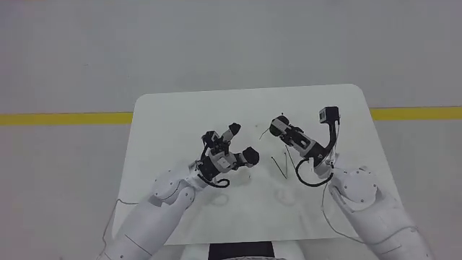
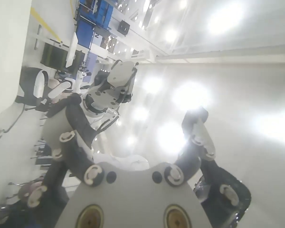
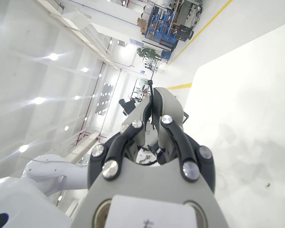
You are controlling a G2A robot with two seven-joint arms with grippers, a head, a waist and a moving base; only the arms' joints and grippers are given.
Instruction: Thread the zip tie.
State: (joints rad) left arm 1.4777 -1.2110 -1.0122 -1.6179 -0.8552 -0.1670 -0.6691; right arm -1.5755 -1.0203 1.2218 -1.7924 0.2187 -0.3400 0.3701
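A black zip tie (image 3: 150, 82) is pinched between the pads of my right gripper (image 3: 153, 96), which is shut on it. The tie's head pokes out past the fingertips. In the top view the right gripper (image 1: 278, 125) hovers over the middle of the white table (image 1: 180, 115), with a thin strand trailing from it towards the left arm. My left gripper (image 1: 243, 143) is a short way to its left, open, with nothing between its fingers (image 2: 73, 110). The left wrist view looks across at the right gripper (image 2: 116, 84) just beyond the open jaws.
Thin dark strands (image 1: 280, 166) forming a V lie on the table below the right gripper; I cannot tell whether they are ties or shadow. A small dark speck (image 3: 267, 185) sits on the tabletop. Yellow floor lines (image 1: 65, 118) run past the table's sides.
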